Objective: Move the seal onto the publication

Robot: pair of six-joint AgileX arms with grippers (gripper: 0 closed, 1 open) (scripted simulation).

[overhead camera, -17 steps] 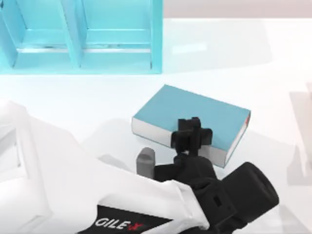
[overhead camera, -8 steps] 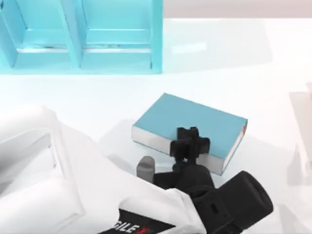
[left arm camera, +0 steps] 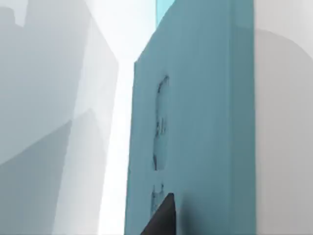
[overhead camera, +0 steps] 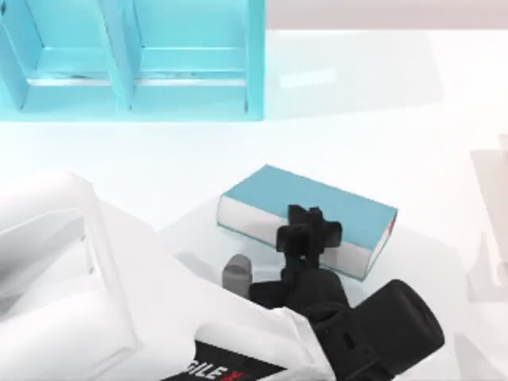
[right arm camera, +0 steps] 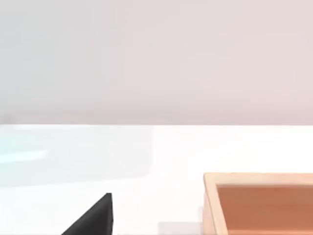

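- Top view: your left gripper (overhead camera: 309, 236) hung over the near long edge of the publication (overhead camera: 317, 202), which was tilting up off the counter (overhead camera: 413, 119) right of centre, in front of the blue shelf unit (overhead camera: 131, 59).
- Judgement: that spot suits a grip on the publication, since the left wrist view looked straight along the teal cover w/ a faint dark mark on it.
- Couldn't tell whether the left gripper was apart, together or clamped on anything.
- Seal: not clearly seen. A red sliver (overhead camera: 391, 226) showed at the publication's right end; can't say if that was it.
- Your right gripper (right arm camera: 93, 220) sat parked elsewhere, low over bare counter near a wooden tray (right arm camera: 259, 203); its state couldn't be told either.
- Vs 1 s earlier: the publication's outline had slid toward the near side and looked flatter, and the red sliver went w/ it. The left gripper had barely shifted.
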